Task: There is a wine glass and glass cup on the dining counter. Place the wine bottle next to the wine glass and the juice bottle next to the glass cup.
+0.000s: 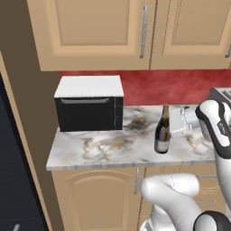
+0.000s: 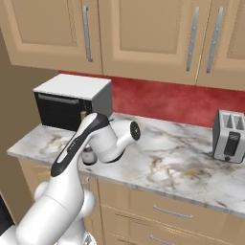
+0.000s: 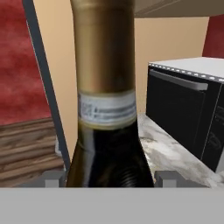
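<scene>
Standing near wine bottle (image 1: pixel 162 133), possibly obstructing: black microwave (image 1: pixel 89 104).

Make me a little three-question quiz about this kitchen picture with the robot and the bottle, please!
1. True or false: the slim dark glass wine bottle with a gold-tan top stands upright on the marble-patterned counter.
2. What sits left of the bottle in the left base view? A) a black microwave with a white top B) a blue kettle C) a green bowl
3. Fill in: in the hand view, the gripper has one fingertip on each side of the bottle's ____.

Key:
1. True.
2. A, the microwave.
3. Neck; whether the fingertips actually press on it cannot be told.
</scene>
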You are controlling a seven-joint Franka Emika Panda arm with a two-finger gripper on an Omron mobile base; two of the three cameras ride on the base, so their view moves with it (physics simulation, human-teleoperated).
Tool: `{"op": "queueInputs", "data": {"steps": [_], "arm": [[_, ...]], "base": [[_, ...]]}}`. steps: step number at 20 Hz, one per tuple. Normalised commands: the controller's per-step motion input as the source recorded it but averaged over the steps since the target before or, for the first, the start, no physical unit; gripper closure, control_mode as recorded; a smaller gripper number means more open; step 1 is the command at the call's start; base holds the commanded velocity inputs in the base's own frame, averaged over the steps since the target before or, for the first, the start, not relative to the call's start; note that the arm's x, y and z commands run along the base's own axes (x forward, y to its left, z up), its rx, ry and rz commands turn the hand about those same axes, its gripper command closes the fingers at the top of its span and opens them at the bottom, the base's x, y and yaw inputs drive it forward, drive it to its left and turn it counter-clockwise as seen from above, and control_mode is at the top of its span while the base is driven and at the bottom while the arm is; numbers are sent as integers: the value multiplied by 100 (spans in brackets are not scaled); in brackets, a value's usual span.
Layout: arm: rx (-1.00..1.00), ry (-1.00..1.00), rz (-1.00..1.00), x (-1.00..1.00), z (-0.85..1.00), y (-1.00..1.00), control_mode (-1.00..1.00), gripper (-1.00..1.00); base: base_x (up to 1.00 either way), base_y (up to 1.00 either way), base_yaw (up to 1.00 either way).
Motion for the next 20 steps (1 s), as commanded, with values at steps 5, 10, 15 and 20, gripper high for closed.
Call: {"op": "queueInputs", "data": {"steps": [5,10,15,20], "arm": [[0,0,0,0,0,0,100,100],[0,0,0,0,0,0,100,100],[0,0,0,0,0,0,100,100],[0,0,0,0,0,0,100,100]], "base": [[-51,13,0],[-59,12,2],[-41,6,50],[-28,9,87]]}}
